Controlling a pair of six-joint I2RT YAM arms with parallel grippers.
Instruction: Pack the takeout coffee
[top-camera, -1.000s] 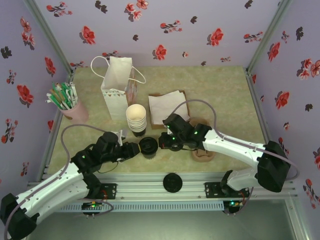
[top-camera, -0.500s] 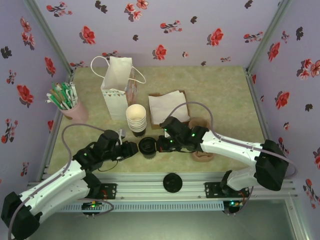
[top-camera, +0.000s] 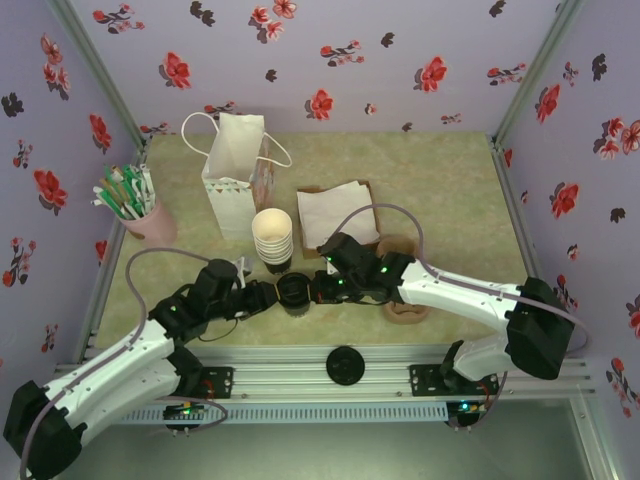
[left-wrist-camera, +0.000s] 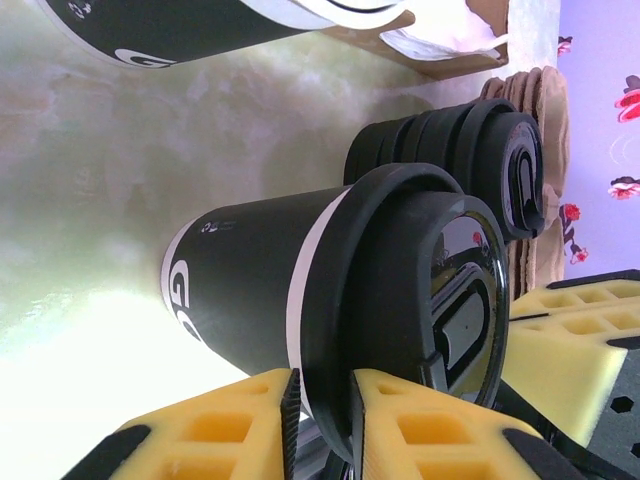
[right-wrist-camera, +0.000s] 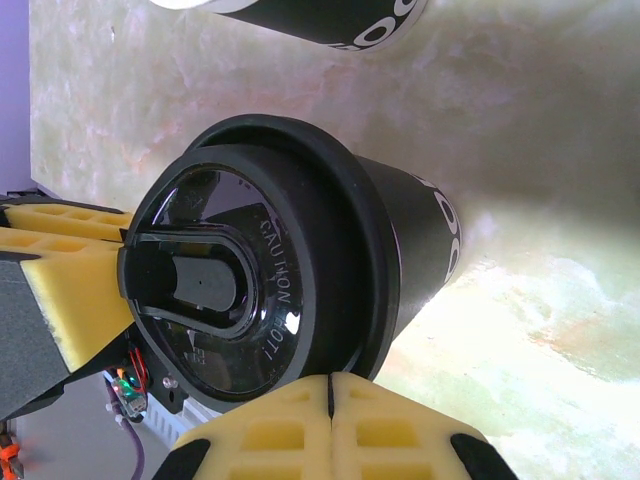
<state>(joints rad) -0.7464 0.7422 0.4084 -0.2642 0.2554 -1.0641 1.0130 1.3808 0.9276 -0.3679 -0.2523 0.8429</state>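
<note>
A pale green marbled table carries a white paper bag, a pink cup of straws, stacked cream-rimmed cups and a brown tray of napkins. Nearer the front stand the lidded takeout coffee, spare black lids and a brown cardboard pile.

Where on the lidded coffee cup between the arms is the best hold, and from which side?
Probably the dark wall of the takeout coffee, just under the lid, approached level from the left. The cup stands upright and the overhanging lid would stop slipping. The left gripper pinches only the lid rim, which might pop off.
</note>
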